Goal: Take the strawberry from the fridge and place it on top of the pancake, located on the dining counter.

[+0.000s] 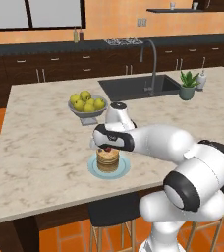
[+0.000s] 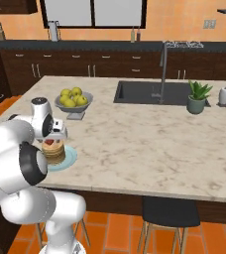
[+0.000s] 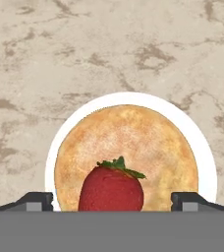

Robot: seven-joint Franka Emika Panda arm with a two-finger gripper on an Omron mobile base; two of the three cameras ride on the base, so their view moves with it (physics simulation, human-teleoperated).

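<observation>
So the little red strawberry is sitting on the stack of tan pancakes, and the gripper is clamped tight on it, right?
Not quite. In the hand view the gripper is open, its fingertips apart from the little red strawberry, which does sit on the stack of tan pancakes.

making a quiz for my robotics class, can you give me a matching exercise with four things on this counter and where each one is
Things:
1. strawberry
2. pancake
3. apples
4. potted plant

Places:
A. in a grey bowl
B. beside the sink, near a white bottle
C. on a light plate on the marble counter
D. on top of the pancake, between the open gripper fingers

Pairs: 1-D, 2-C, 3-A, 4-B
</observation>
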